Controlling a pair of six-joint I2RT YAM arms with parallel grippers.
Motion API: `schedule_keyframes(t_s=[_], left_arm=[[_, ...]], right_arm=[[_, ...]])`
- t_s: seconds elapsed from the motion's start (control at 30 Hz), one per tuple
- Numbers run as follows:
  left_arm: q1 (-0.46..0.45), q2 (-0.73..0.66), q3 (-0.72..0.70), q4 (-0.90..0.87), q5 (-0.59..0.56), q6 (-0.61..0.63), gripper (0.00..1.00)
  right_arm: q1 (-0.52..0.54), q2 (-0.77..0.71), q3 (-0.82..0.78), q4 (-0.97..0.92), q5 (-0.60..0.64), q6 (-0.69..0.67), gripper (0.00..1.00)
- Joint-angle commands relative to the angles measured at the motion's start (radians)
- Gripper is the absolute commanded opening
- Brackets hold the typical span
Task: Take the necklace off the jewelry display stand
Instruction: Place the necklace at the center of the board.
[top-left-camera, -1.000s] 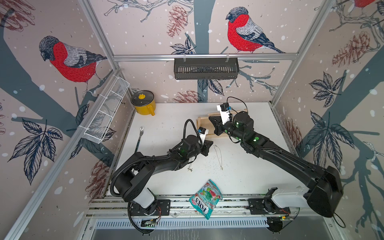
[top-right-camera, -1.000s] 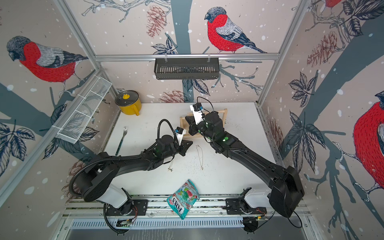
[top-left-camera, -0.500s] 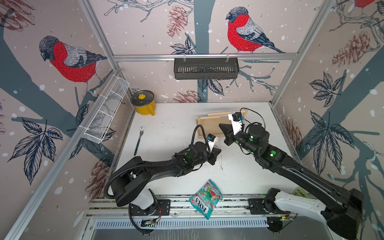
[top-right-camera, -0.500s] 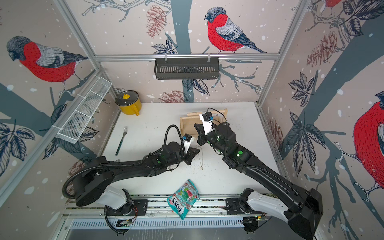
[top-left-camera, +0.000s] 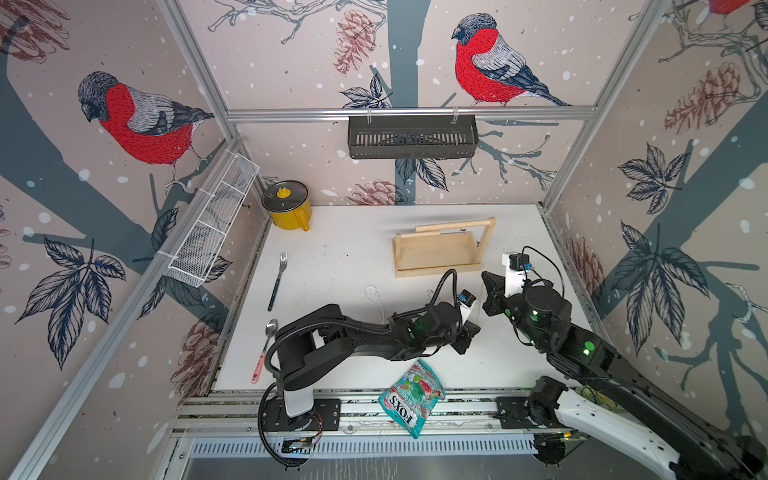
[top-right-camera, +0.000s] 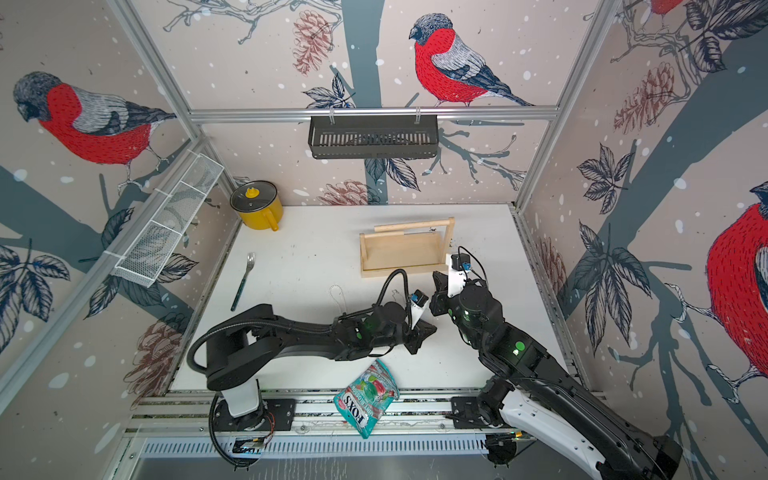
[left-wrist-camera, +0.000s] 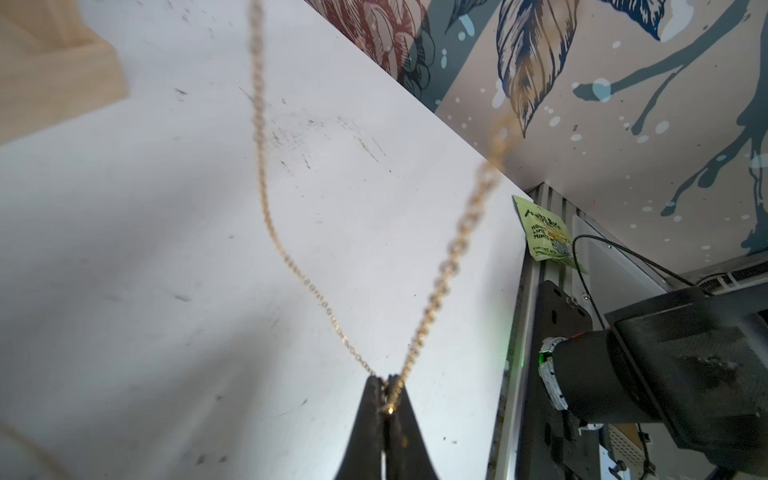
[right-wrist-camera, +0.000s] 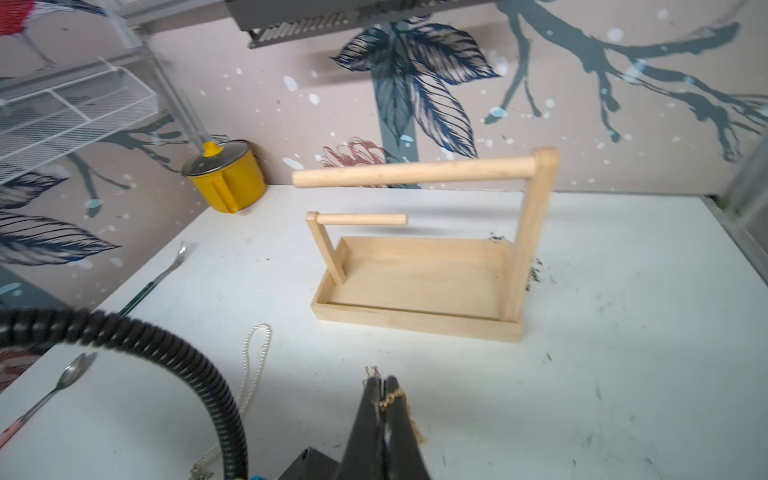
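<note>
Reaching inward, left fingers (left-wrist-camera: 368, 436) and right fingers (right-wrist-camera: 368, 428) pinch the necklace (left-wrist-camera: 328, 309).

The jewelry display stand (top-left-camera: 436, 272) is pale wood: a rimmed rectangular tray, a tall post with a long dowel and a shorter post with a short dowel, seen in the right wrist view (right-wrist-camera: 415, 324). It stands upright towards the bench's back edge, right of the middle. The necklace (left-wrist-camera: 436, 286), a thin gold chain, hangs clear of the stand on its front side, pinched between the closed tips of the left gripper (left-wrist-camera: 386, 382) and of the right gripper (right-wrist-camera: 380, 380), two strands spreading in a V
</note>
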Motion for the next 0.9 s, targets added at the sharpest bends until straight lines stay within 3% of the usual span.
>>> schedule_keyframes(t_s=[0.0, 0.23, 0.53, 0.87], left_arm=[[-0.022, 0.073, 0.038, -0.027, 0.080, -0.042, 0.00], [-0.024, 0.207, 0.087, 0.019, 0.148, -0.122, 0.00], [-0.024, 0.292, 0.123, 0.014, 0.160, -0.168, 0.00], [-0.011, 0.337, 0.174, 0.001, 0.159, -0.273, 0.00]], right_arm=[[-0.005, -0.026, -0.033, -0.038, 0.188, 0.116, 0.00], [-0.079, 0.026, -0.144, -0.054, 0.210, 0.223, 0.00], [-0.302, 0.145, -0.294, 0.193, 0.004, 0.156, 0.00], [-0.487, 0.366, -0.287, 0.390, -0.252, 0.085, 0.00]])
